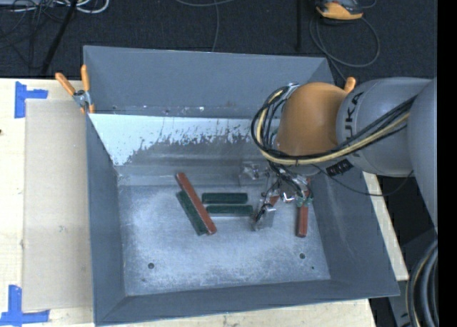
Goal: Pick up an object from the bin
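My gripper [263, 213] hangs low over the bin's floor, right of the middle, under the orange wrist cover. Its tip stands at the right end of two short dark green bars [227, 204] that lie side by side, flat on the floor. Just to the gripper's right a short red-brown bar [303, 220] lies nearly upright in the view, apart from the green ones. Whether the gripper touches any of them I cannot tell.
Left of the green bars a long red-brown bar [195, 203] lies slanted across another dark green bar [188, 211]. The arm and its cables come in over the bin's right rim. The front and left parts of the floor are bare.
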